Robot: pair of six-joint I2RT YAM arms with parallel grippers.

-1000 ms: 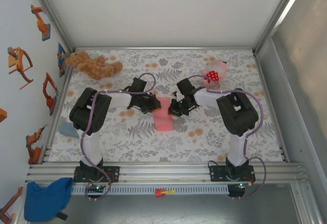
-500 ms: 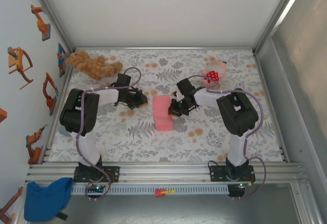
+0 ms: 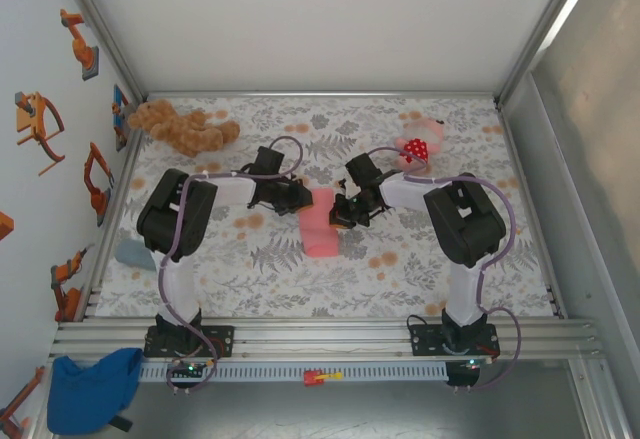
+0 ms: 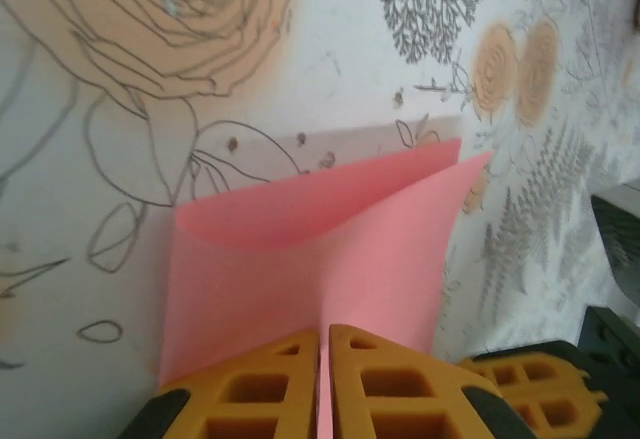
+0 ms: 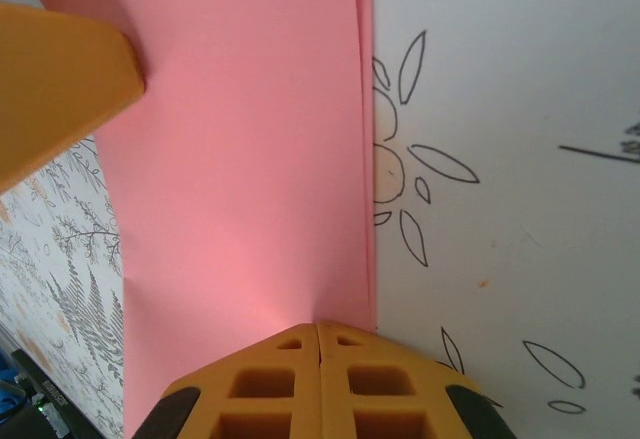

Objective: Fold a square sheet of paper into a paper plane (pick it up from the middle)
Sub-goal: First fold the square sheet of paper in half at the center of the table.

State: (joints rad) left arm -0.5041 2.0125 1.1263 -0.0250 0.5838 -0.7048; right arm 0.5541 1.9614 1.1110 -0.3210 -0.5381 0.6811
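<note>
While both arms work the sheet: fold in hand looks like the first halving, not yet creased flat (my read).
Sheet position: the square sheet of paper point(image 3: 320, 224) lies mid-table on the floral table cover point(image 3: 400, 279), between the two grippers.
Long axis: runs far-to-near in the top view, a narrow doubled strip.
Left gripper point(image 3: 299, 199): on the strip's far-left edge; the paper stretches away from its tips.
Left state: fingers together, with a thin pink line of paper visible between them in the left wrist view point(image 4: 324, 337).
Right gripper point(image 3: 341, 214): on the strip's right long edge, paper to its left.
Right state: fingers pressed together point(image 5: 318, 327), tips at the paper's edge; cannot tell if a layer is caught or only pinned down.
Nearer arm: neither, both touch the sheet.
Key relation: grippers sit on opposite long edges, and the crease line lies on the left gripper's side.
Sheet look: salmon-pink, plain; top layer bows up into an open loop point(image 4: 320, 239), smooth in the right wrist view point(image 5: 240, 159), two edges nearly flush.
Risk: bowed layer may spring back if released before pressing.
</note>
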